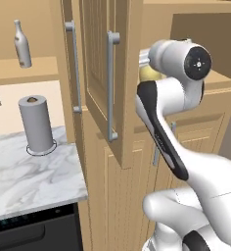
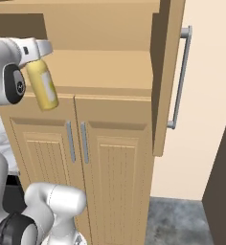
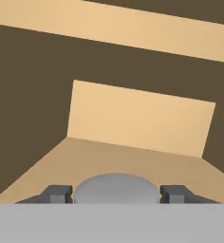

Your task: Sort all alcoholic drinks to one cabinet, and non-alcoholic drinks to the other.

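The hand (image 2: 38,53) grips the yellow bottle (image 2: 43,86) by its cap, tilted at the pantry shelf (image 2: 105,69) — not yet set down; grey bottle (image 1: 22,44) already shelved.

Flat, even rendered light with soft shadows, dim brown cabinet recesses, no glare, slightly soft low-resolution edges

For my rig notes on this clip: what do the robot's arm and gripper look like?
The arm is made of glossy white rounded segments, with a long black inlay down the side of one link and dark round joint caps carrying a small pale mark in the middle. No loose cables show. The gripper has two small, blocky dark grey finger tips, seen in the hand view.
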Tool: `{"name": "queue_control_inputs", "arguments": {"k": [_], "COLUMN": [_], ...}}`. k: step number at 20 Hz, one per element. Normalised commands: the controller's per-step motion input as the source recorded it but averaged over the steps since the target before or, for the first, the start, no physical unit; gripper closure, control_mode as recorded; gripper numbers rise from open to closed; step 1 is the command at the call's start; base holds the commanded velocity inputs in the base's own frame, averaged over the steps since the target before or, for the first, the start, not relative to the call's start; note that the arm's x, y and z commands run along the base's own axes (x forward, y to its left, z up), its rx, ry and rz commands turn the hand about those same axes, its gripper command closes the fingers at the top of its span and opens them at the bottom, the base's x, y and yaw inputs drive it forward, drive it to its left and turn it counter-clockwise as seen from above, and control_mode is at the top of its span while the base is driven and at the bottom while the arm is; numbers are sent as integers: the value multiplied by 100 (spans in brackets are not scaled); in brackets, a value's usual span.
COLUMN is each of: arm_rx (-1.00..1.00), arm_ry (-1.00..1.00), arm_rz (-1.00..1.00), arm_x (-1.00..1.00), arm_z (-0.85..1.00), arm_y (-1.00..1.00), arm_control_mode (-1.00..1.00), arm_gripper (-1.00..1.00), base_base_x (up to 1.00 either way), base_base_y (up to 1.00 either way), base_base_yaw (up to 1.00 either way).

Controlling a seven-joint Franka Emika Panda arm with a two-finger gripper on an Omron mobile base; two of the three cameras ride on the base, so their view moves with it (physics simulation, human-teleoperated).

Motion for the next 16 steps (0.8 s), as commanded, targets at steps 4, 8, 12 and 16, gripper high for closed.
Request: {"name": "queue_control_inputs", "arguments": {"k": [4,8,12,16], "arm_rx": [0,0,1,8], "arm_ry": [-23,-24,-22,-18], "arm_rz": [4,5,4,3], "arm_x": [1,0,0,8], "arm_z": [64,57,40,2], "arm_y": [15,21,19,3], "arm_control_mode": [-100,-100,-100,-100], "arm_gripper": [100,100,100,100], "base_base_x": [0,0,0,0], "base_base_y": [0,0,0,0], "base_base_yaw": [0,0,0,0]}}
